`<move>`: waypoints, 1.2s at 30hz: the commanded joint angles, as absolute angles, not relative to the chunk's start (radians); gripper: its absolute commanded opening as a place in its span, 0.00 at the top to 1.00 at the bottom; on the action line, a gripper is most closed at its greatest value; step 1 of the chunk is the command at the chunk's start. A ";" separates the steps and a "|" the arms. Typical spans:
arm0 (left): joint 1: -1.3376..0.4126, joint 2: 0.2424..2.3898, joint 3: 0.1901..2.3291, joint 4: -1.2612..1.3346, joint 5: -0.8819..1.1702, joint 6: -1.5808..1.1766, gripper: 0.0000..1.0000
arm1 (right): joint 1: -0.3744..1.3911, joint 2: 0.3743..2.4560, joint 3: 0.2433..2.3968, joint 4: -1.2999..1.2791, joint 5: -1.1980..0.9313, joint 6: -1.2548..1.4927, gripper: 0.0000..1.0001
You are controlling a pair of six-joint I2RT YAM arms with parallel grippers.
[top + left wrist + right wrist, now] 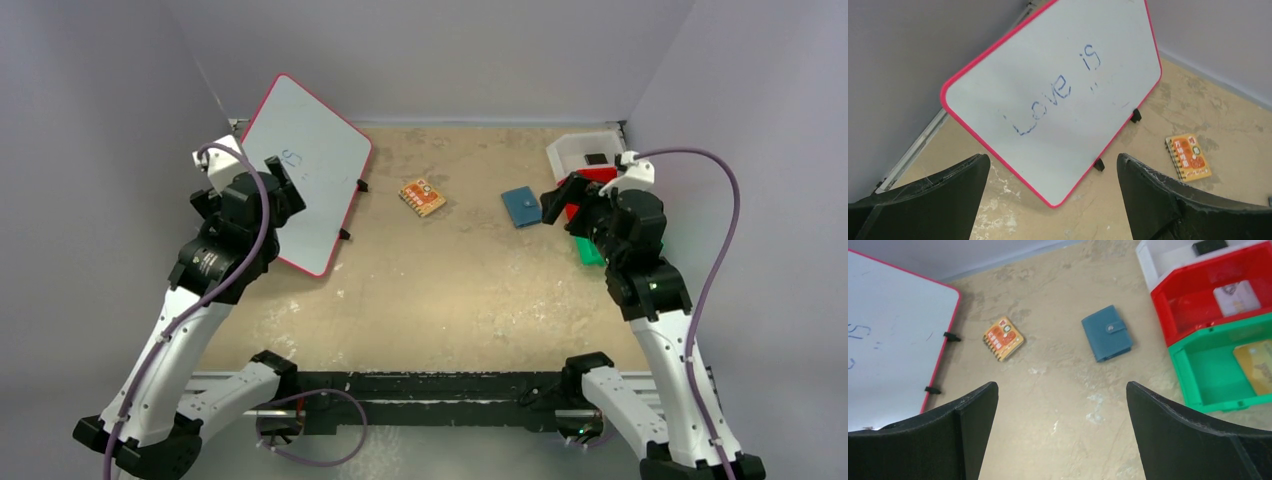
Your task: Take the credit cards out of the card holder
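Note:
The card holder (521, 206) is a dark teal-blue wallet, folded shut with its snap tab across, lying flat on the table right of centre; it also shows in the right wrist view (1107, 333). A silver-grey card (1237, 298) lies in the red bin, a gold card (1255, 365) in the green bin, and a black card (1209, 246) in the white bin. My right gripper (558, 198) is open and empty, raised just right of the wallet (1062, 385). My left gripper (283, 172) is open and empty, above the whiteboard's edge (1053, 157).
White (1168, 255), red (1193, 315) and green (1208, 375) bins stand in a row at the far right. A red-rimmed whiteboard (300, 180) reading "Love is" leans at the far left. An orange patterned notebook (422, 196) lies mid-table. Grey walls enclose the table.

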State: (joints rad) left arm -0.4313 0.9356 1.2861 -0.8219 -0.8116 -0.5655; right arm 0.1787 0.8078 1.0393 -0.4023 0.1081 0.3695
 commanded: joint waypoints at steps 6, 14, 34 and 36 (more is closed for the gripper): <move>-0.416 0.942 1.110 -0.710 -0.409 -0.629 0.02 | 0.183 0.684 0.905 -0.326 -0.065 0.592 0.00; -0.424 1.184 1.060 -0.559 -0.093 -0.664 0.11 | 0.184 0.659 0.824 -0.338 -0.175 0.684 0.00; -0.412 1.874 1.472 -0.464 -0.119 -0.559 0.16 | 0.186 0.711 0.875 -0.469 -0.137 0.653 0.00; -0.394 1.910 1.489 -0.467 -0.125 -0.559 0.16 | 0.187 0.708 0.885 -0.486 -0.122 0.647 0.00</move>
